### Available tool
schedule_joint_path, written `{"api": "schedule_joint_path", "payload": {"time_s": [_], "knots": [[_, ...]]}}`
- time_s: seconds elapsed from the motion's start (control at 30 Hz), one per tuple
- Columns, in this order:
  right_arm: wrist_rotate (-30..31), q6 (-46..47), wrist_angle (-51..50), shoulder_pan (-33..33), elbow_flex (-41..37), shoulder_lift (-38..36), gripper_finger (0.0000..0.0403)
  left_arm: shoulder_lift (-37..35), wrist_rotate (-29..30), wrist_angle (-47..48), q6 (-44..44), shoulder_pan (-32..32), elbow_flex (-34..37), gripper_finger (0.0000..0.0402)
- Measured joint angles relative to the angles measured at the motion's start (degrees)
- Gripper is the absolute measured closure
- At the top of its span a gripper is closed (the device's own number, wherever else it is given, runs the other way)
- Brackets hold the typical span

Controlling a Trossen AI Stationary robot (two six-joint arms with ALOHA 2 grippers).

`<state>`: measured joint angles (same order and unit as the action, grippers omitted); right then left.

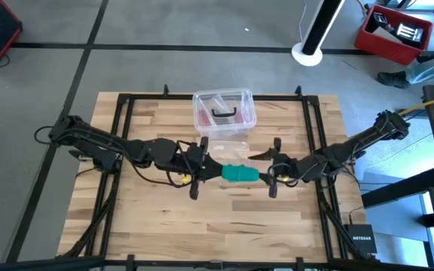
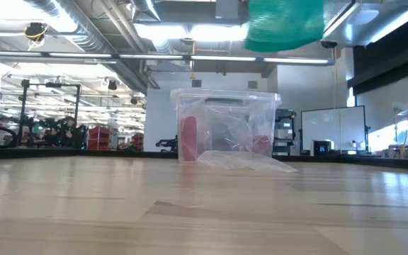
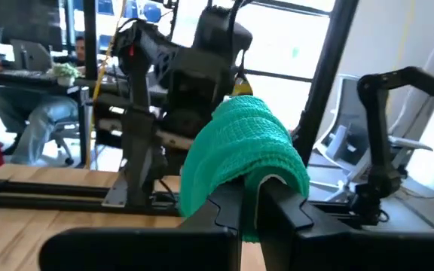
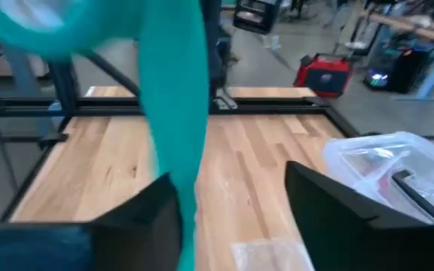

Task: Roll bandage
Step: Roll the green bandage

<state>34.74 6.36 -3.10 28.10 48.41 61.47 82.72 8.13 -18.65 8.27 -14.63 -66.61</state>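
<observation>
One bandage (image 1: 240,175) is hanging in the air between the two grippers, above the middle of the table (image 1: 157,218), already mostly wound into a compact teal roll. Nearest to it, the left gripper (image 3: 249,214) is pinching the roll with its fingers closed tight, the fabric bulging over them. Just beside it on the other side, the right gripper (image 4: 232,199) is standing with its fingers (image 4: 145,211) spread apart, and a loose teal tail is dangling against one of them without being clamped.

Judging by its crinkled weave, the bandage is looking light, soft and slightly springy, likely to unwind if released; the free tail is probably the best place for the right gripper to take hold.

Farther back, one clear plastic box (image 1: 224,111) with pinkish contents is sitting on the table, with one clear flat piece (image 2: 250,161) lying in front of it.
</observation>
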Motion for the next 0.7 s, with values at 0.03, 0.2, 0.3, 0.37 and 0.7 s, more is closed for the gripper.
{"api": "schedule_joint_path", "payload": {"time_s": [0.03, 0.2, 0.3, 0.37, 0.7], "knots": [[-0.5, 1.0, -2.5, 0.0, 1.0, -0.2, 0.0174, 0.0, 0.5, -0.1, -0.5, 0.0, 0.0, 0.0386], [-1.5, 4.9, -9.6, 0.0, 2.7, -0.3, 0.0155, 0.0, 2.8, -0.9, -2.3, 0.1, 0.0, 0.0386], [-1.1, 5.9, -10.5, 0.0, 2.6, -0.1, 0.0160, 0.0, 2.8, -1.5, -2.7, 0.1, 0.0, 0.0386], [-1.2, 5.4, -10.4, 0.0, 2.6, 0.0, 0.0165, 0.0, 2.8, -1.4, -2.8, 0.4, 0.0, 0.0386], [2.4, 4.6, -11.0, 2.0, 2.5, 2.3, 0.0185, 0.0, 2.8, -1.7, -2.9, 0.4, 0.0, 0.0386]]}}
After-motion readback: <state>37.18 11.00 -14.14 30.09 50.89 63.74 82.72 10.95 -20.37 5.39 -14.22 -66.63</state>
